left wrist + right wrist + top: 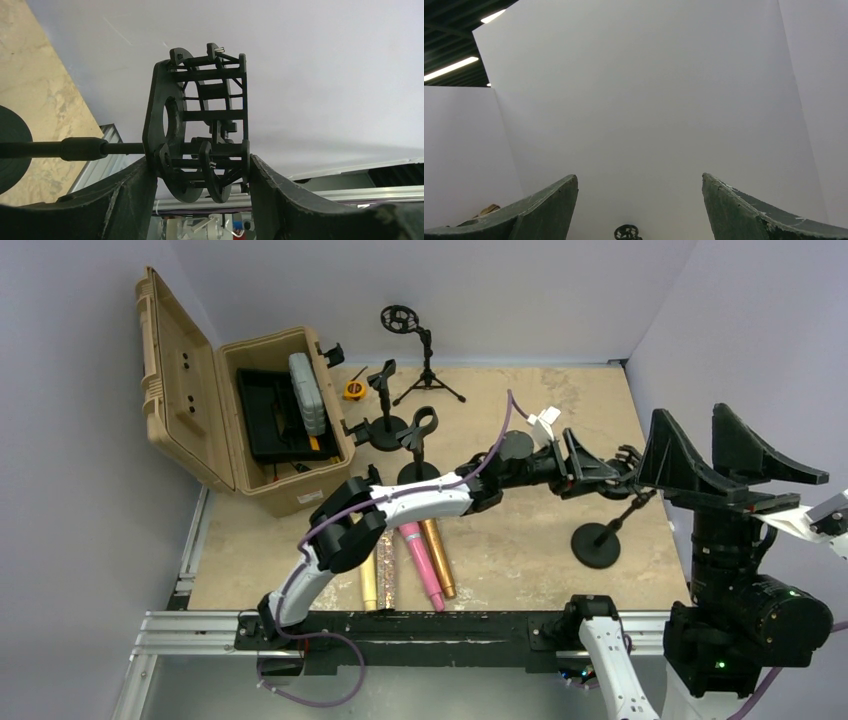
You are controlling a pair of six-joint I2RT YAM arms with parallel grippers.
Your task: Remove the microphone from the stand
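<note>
A black microphone stand (597,545) with a round base stands at the right of the table, its pole tilted. Its caged holder (200,115) at the top looks empty; I see no microphone in it. My left gripper (612,472) reaches far right and is shut on the lower part of that holder, both fingers pressed against its sides in the left wrist view (200,160). The pole (80,148) runs off to the left there. Several microphones, one pink (422,565) and one gold (438,558), lie on the table near the front. My right gripper (715,445) is raised, open and empty (639,180).
An open tan case (200,410) stands at the back left. Two black round-base stands (385,410) (418,445) and a tripod stand (425,370) are at the back middle, with a yellow tape measure (353,390) nearby. A wall closes the right side.
</note>
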